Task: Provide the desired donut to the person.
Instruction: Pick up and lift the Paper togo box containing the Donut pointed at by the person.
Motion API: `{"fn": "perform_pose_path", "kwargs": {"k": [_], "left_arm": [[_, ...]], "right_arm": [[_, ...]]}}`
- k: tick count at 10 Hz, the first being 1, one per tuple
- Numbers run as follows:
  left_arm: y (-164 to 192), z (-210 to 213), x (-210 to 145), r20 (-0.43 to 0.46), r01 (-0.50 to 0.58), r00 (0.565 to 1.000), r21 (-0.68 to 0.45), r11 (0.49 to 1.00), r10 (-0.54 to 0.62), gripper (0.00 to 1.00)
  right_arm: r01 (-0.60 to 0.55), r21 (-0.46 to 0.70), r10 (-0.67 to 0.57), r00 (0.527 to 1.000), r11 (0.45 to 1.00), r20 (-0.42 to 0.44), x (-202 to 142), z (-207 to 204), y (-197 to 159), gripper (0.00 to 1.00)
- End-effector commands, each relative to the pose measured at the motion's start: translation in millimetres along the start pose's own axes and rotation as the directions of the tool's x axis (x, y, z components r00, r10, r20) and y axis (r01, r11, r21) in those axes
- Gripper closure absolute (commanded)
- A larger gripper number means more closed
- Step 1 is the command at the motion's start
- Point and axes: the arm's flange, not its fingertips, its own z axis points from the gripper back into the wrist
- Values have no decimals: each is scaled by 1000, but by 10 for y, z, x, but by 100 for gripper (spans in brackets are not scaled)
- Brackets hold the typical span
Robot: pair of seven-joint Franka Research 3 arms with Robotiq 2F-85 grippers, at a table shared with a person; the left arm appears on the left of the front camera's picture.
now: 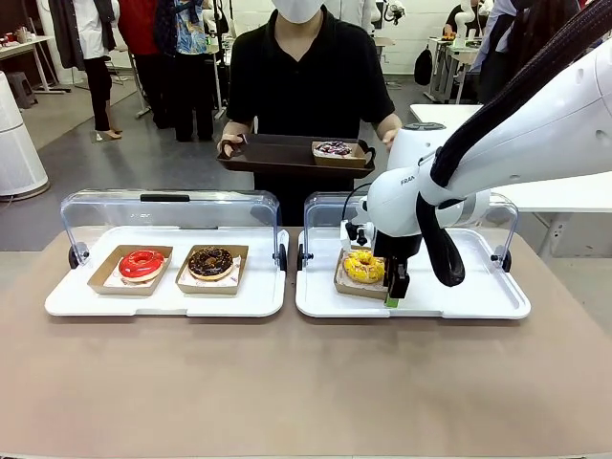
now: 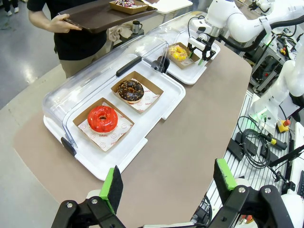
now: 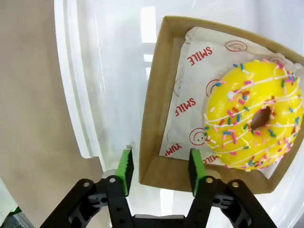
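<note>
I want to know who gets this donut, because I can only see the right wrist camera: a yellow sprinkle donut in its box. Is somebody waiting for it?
Observer: Yes. A person in a black shirt stands across the table, holding out a dark tray.
Operator: Is that tray empty?
Observer: No. One dark-topped donut sits on it in a box.
Operator: Are there more donuts on the table?
Observer: Two more. A red donut and a chocolate donut sit in boxes on the other white tray, on the robot's left.
</note>
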Motion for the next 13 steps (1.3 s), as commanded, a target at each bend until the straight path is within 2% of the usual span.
{"fn": "perform_pose_path", "kwargs": {"k": [1,9,11,13], "left_arm": [[-2,8,-5,24,18,1000,-9,1000,-18,0],[-2,8,-5,24,18,1000,-9,1000,-18,0],[-2,8,-5,24,18,1000,-9,1000,-18,0],[-2,8,-5,24,18,1000,-9,1000,-18,0]], "right_arm": [[-8,23,7,1000,1000,19,-17,-50,-88,100],[-65,20,65,998,998,2,19,41,-26,100],[-116,39,118,992,992,-40,110,263,219,100],[-162,81,168,983,984,-77,238,679,656,100]]}}
